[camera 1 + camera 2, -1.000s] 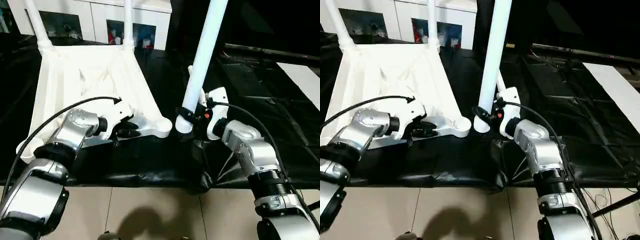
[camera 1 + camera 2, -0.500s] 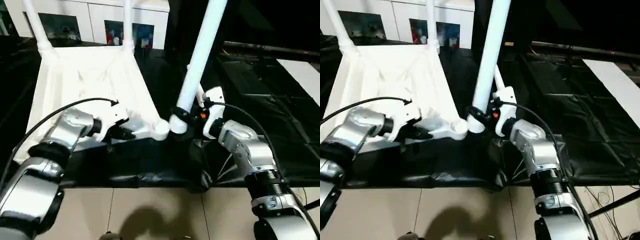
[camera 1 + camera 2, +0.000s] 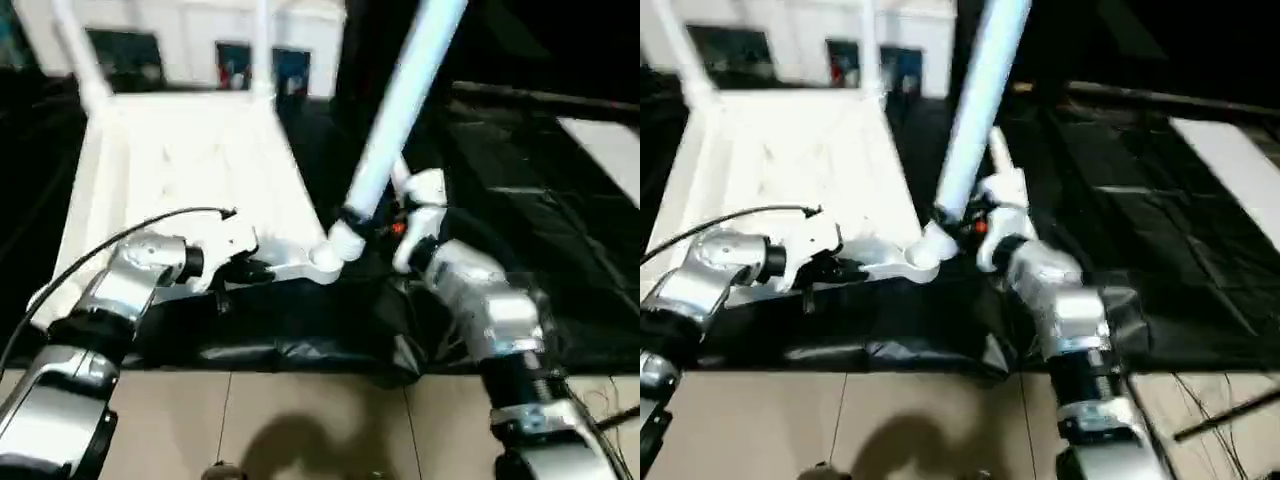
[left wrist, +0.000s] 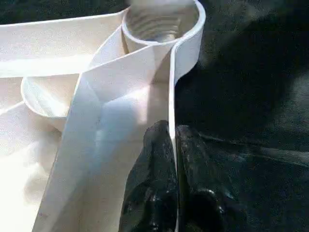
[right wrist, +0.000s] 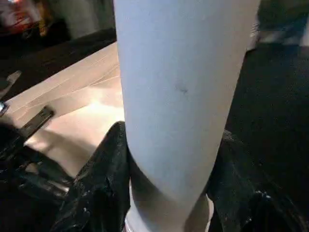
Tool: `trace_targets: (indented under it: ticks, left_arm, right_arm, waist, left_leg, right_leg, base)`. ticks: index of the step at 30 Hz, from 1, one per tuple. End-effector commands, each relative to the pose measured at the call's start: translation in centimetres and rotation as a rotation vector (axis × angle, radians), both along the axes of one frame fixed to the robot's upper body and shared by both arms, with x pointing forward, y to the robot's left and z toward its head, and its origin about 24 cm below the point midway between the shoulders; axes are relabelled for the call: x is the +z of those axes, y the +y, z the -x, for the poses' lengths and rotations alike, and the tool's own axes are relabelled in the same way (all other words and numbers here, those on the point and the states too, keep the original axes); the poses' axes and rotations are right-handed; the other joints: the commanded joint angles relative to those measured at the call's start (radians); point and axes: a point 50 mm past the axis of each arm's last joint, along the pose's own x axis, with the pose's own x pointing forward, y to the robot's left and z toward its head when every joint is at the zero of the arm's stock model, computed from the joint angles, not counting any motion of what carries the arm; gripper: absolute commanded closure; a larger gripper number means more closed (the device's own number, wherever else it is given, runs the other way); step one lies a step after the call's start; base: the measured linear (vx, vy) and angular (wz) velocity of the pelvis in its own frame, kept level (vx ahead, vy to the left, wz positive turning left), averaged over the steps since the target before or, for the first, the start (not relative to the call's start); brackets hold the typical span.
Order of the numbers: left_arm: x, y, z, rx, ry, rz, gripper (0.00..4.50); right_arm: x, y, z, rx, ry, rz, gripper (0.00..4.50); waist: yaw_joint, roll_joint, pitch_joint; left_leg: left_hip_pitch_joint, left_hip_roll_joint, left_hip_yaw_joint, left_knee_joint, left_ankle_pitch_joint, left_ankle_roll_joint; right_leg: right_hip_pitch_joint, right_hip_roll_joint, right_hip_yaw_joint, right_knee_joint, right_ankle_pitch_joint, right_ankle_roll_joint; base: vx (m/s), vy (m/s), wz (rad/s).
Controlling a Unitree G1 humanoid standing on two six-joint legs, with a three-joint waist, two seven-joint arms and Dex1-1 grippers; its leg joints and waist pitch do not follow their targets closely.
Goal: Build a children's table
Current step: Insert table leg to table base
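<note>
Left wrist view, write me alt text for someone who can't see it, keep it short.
The left end effector is shut on the thin side wall of the white tabletop, one black finger on each face of the wall. Past the fingers, the wall runs into a round, empty corner socket with ridges inside, and a black sheet lies beside it.

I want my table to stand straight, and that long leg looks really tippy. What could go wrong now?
The leg leans while its lower end meets the corner socket. Pushed in at that slant, it might jam or slip beside the hole. The right pincer grips it only near the bottom, so the long top could swing. The left pincer pinches just the tabletop by its thin side wall, so the tabletop might shift under the push.
</note>
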Motion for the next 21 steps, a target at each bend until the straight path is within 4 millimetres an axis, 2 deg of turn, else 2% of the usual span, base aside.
trace_targets:
  ticks: [1,2,3,4,5,6,7,8,9,10,11,12,13,14,15,16,17,18,19,20,21]
  left_arm:
    - [1.4,0.7,-0.4,0.061,-0.055,0.094,4.50]
    - [1.3,0.8,-0.4,0.066,-0.056,0.091,4.50]
    - [1.3,0.8,-0.4,0.070,-0.056,0.092,4.50]
    - [1.3,0.8,-0.4,0.071,-0.057,0.092,4.50]
    - [1.3,0.8,-0.3,0.079,-0.058,0.094,4.50]
    - [1.3,0.8,-0.3,0.078,-0.057,0.092,4.50]
    - [1.3,0.9,-0.3,0.079,-0.055,0.088,4.50]
    - [1.2,0.9,-0.2,0.079,-0.053,0.082,4.50]
    - [1.2,0.9,-0.2,0.077,-0.049,0.080,4.50]
    - [1.1,0.9,-0.1,0.077,-0.047,0.079,4.50]
    - [1.1,0.9,0.0,0.073,-0.045,0.078,4.50]
    - [1.1,0.8,0.0,0.069,-0.043,0.078,4.50]
    - [1.0,0.6,0.2,0.047,-0.040,0.087,4.50]
    - [1.0,0.6,0.2,0.047,-0.040,0.087,4.50]
    - [1.0,0.5,0.2,0.039,-0.040,0.095,4.50]
    - [0.9,0.4,0.3,0.031,-0.035,0.102,4.50]
    - [0.9,0.4,0.4,0.027,-0.029,0.114,4.50]
    - [0.9,0.3,0.5,0.022,-0.021,0.131,4.50]
    - [1.0,0.0,0.6,0.001,-0.022,0.166,4.50]
    - [1.1,-0.2,0.7,-0.013,-0.024,0.191,4.50]
    - [1.2,-0.3,0.8,-0.027,-0.028,0.212,4.50]
  right_arm:
    - [1.1,0.0,0.0,0.011,-0.054,-0.002,2.64]
    - [1.1,0.1,0.1,0.018,-0.056,-0.001,2.64]
    - [1.1,0.2,0.1,0.023,-0.061,0.003,2.64]
    - [1.1,0.2,0.1,0.024,-0.062,0.003,2.64]
    - [1.1,0.2,0.2,0.026,-0.061,-0.012,2.64]
    - [1.1,0.2,0.2,0.025,-0.055,-0.019,2.64]
    - [1.1,0.2,0.3,0.023,-0.050,-0.026,2.64]
    - [1.1,0.1,0.3,0.023,-0.048,-0.028,2.64]
    - [1.1,0.1,0.3,0.028,-0.048,-0.027,2.64]
    - [1.1,0.1,0.4,0.031,-0.050,-0.026,2.64]
    - [1.0,0.1,0.4,0.034,-0.052,-0.024,2.64]
    - [1.0,0.0,0.5,0.034,-0.053,-0.024,2.64]
    - [1.0,-0.1,0.5,0.030,-0.054,-0.022,2.64]
    - [1.0,-0.1,0.5,0.030,-0.054,-0.022,2.64]
    - [1.0,-0.2,0.5,0.027,-0.054,-0.022,2.64]
    - [1.1,-0.3,0.5,0.023,-0.057,-0.020,2.64]
    - [1.1,-0.4,0.5,0.020,-0.060,-0.019,2.64]
    - [1.2,-0.6,0.6,0.016,-0.064,-0.015,2.64]
    - [1.4,-0.8,0.6,0.010,-0.071,-0.009,2.64]
    - [1.4,-0.9,0.6,0.006,-0.076,-0.005,2.64]
    - [1.5,-1.0,0.6,0.003,-0.082,-0.003,2.64]
  waist:
    - [0.012,0.024,-0.066]
    - [0.011,0.023,-0.063]
    - [0.009,0.030,-0.063]
    - [0.008,0.032,-0.061]
    - [-0.012,0.053,-0.072]
    - [-0.051,0.049,-0.066]
    - [-0.056,0.057,-0.071]
    - [-0.074,0.035,-0.067]
    - [-0.073,0.021,-0.068]
    - [-0.070,0.007,-0.071]
    - [-0.014,-0.032,-0.077]
    - [0.039,-0.044,-0.086]
    - [0.058,-0.036,-0.100]
    - [0.062,-0.032,-0.101]
    - [0.065,-0.011,-0.111]
    - [0.027,0.055,-0.130]
    - [-0.030,0.079,-0.111]
    - [-0.021,0.073,-0.129]
    - [-0.021,0.049,-0.133]
    - [-0.030,0.020,-0.137]
    - [-0.025,-0.021,-0.132]
  left_leg:
    - [-0.018,0.009,0.016,-0.050,-0.355,0.118]
    - [-0.022,0.009,0.018,-0.045,-0.357,0.117]
    - [-0.026,0.011,0.022,-0.043,-0.335,0.119]
    - [-0.028,0.011,0.021,-0.048,-0.327,0.124]
    - [0.079,0.055,0.021,-0.083,-0.361,0.085]
    - [0.147,0.106,-0.043,-0.134,-0.419,0.105]
    - [0.197,0.115,-0.062,-0.135,-0.433,0.132]
    - [0.233,0.135,-0.085,-0.137,-0.400,0.223]
    - [0.245,0.117,-0.076,-0.121,-0.328,0.317]
    - [0.225,0.093,-0.053,-0.113,-0.295,0.332]
    - [0.083,-0.036,0.055,-0.028,-0.256,0.272]
    - [-0.002,-0.064,0.049,0.085,-0.206,0.202]
    - [-0.066,-0.050,0.026,0.129,-0.105,0.160]
    - [-0.082,-0.045,0.020,0.120,-0.068,0.147]
    - [-0.093,-0.029,0.012,0.064,0.059,0.155]
    - [0.065,0.014,-0.024,-0.010,0.355,0.271]
    - [0.171,0.055,-0.080,0.009,0.463,0.348]
    - [0.261,0.126,-0.193,0.024,0.979,0.593]
    - [0.260,0.140,-0.192,0.042,1.151,0.612]
    - [0.224,0.099,-0.163,0.072,1.386,0.533]
    - [0.186,0.015,-0.112,0.089,1.264,0.418]
  right_leg:
    - [0.140,-0.120,0.030,-0.130,-0.631,-0.107]
    - [0.152,-0.123,0.025,-0.138,-0.663,-0.099]
    - [0.174,-0.122,0.017,-0.147,-0.677,-0.086]
    - [0.180,-0.114,0.012,-0.148,-0.661,-0.082]
    - [0.121,-0.054,0.032,-0.117,-0.541,-0.112]
    - [0.070,-0.003,0.034,-0.020,-0.355,-0.150]
    - [0.030,0.003,0.049,0.010,-0.285,-0.150]
    - [-0.014,-0.013,0.080,0.052,-0.195,-0.109]
    - [-0.038,-0.033,0.114,0.059,-0.123,-0.065]
    - [-0.021,-0.050,0.136,0.031,-0.079,-0.060]
    - [0.125,-0.082,0.218,-0.055,-0.042,-0.105]
    - [0.213,-0.145,0.307,-0.107,-0.199,-0.163]
    - [0.249,-0.146,0.317,-0.089,-0.011,-0.200]
    - [0.254,-0.124,0.304,-0.072,0.137,-0.200]
    - [0.260,-0.061,0.245,-0.030,0.398,-0.145]
    - [0.141,0.059,0.114,0.092,0.444,-0.011]
    - [-0.013,0.063,0.071,0.131,0.136,0.010]
    - [-0.116,0.032,0.105,0.185,-0.153,0.071]
    - [-0.147,-0.003,0.142,0.176,-0.090,0.107]
    - [-0.171,-0.037,0.192,0.160,0.133,0.154]
    - [-0.185,-0.061,0.240,0.074,0.387,0.081]
  base:
    - [0.068,0.014,0.49]
    - [0.084,0.021,0.48]
    - [0.084,0.021,0.48]
    - [0.109,0.024,0.43]
    - [0.166,0.004,0.22]
    - [0.166,0.004,0.22]
    - [0.205,-0.009,0.01]
    - [0.204,-0.034,-0.03]
    - [0.204,-0.034,-0.03]
    - [0.184,-0.085,-0.03]
    - [0.194,-0.093,0.12]
    - [0.194,-0.093,0.12]
    - [0.236,-0.060,0.23]
    - [0.240,-0.006,0.22]
    - [0.240,-0.006,0.22]
    - [0.136,0.044,0.23]
    - [0.095,-0.026,-0.07]
    - [0.095,-0.026,-0.07]
    - [0.091,-0.112,-0.35]
    - [-0.102,-0.057,-0.26]
    - [-0.102,-0.057,-0.26]
